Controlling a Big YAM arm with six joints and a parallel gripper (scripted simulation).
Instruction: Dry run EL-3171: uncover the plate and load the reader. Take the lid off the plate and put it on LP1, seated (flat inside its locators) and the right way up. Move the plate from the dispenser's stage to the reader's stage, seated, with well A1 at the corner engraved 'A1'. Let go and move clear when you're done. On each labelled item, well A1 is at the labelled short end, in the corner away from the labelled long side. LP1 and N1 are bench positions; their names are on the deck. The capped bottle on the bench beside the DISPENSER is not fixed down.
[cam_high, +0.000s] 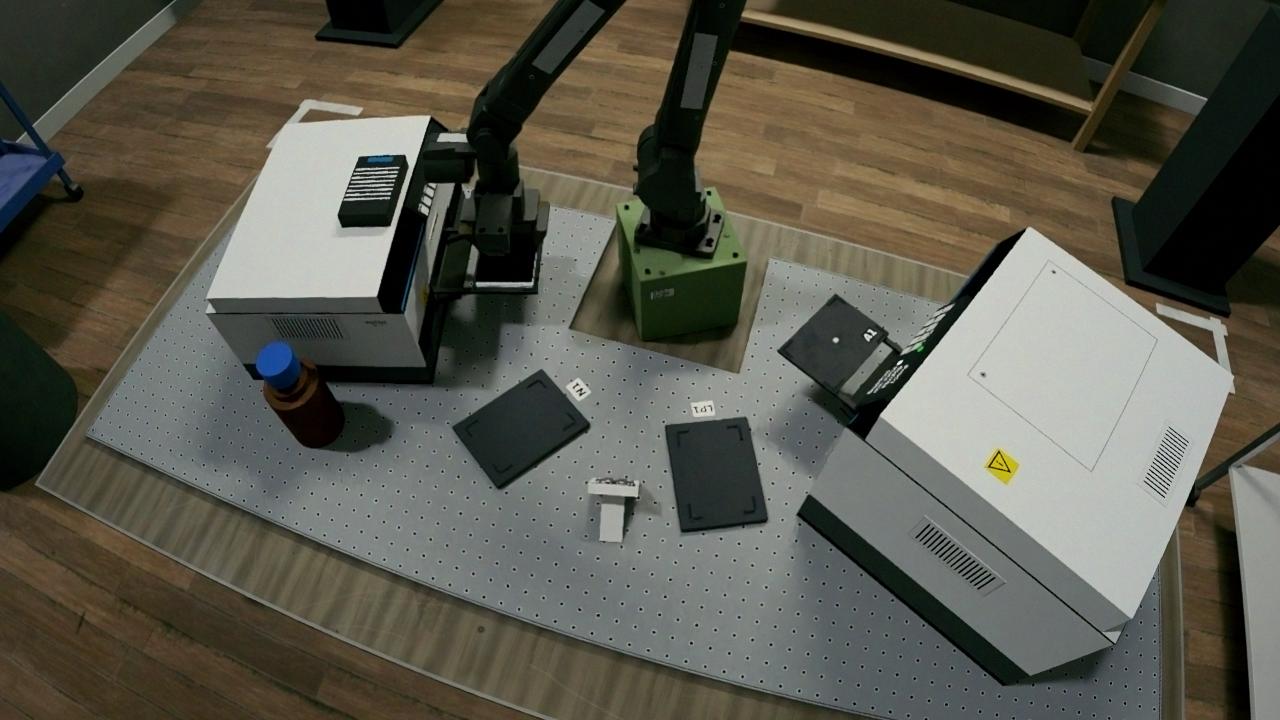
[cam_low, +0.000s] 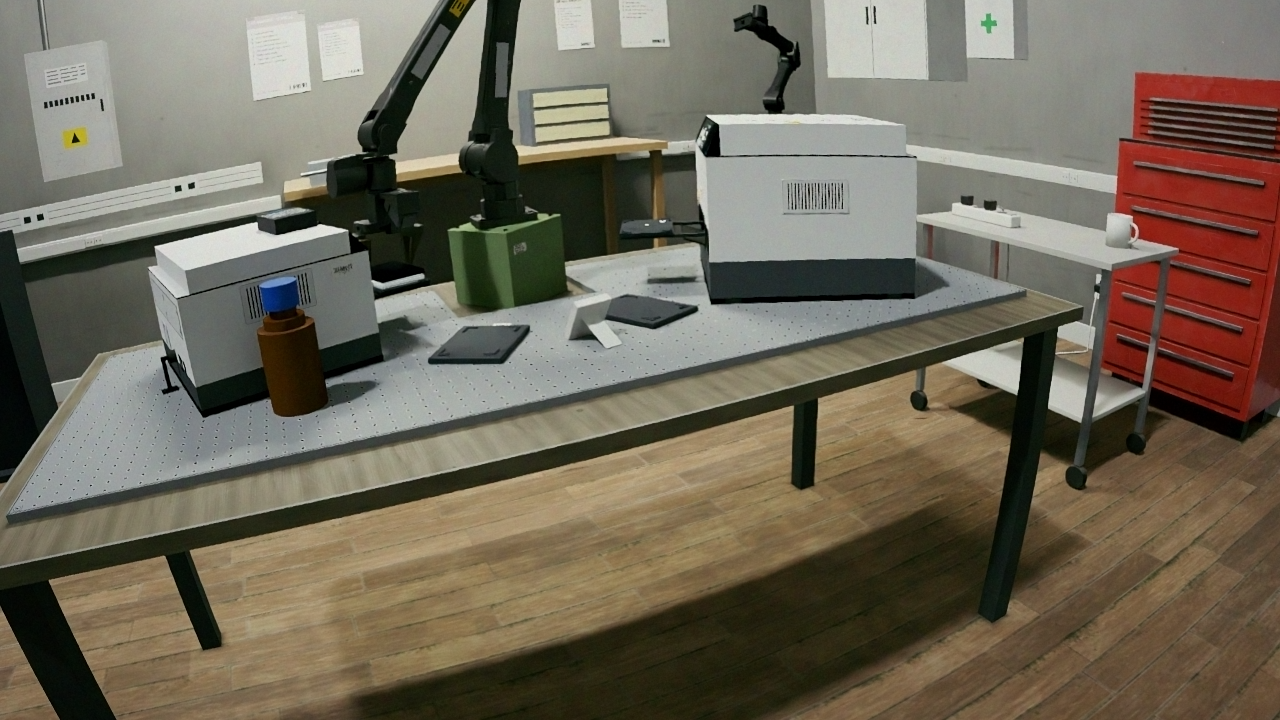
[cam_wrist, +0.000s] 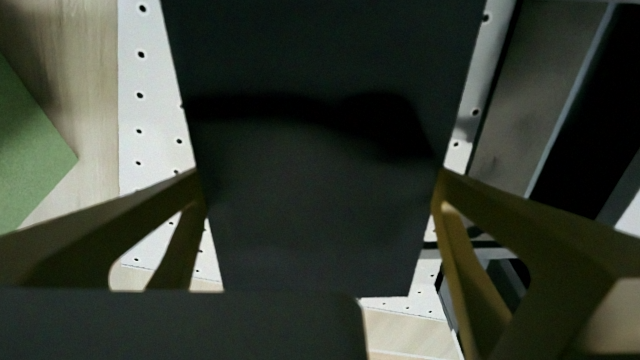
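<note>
Deck tags on the bench (cam_high: 161, 420) read "N1" (cam_high: 578, 389) and "LP1" (cam_high: 704, 409), each beside a dark pad; "A1" (cam_high: 869, 335) is engraved on the reader's stage (cam_high: 832, 344). A yellow warning triangle (cam_high: 1001, 465) marks the reader (cam_high: 1056, 429).

The hand (cam_high: 497, 240) hangs over the dispenser's (cam_high: 313, 223) stage, fingers wide and closed against both long edges of the dark lid (cam_wrist: 320, 150), which sits on the plate there. The bottle (cam_high: 298, 394) stands by the dispenser.
</note>
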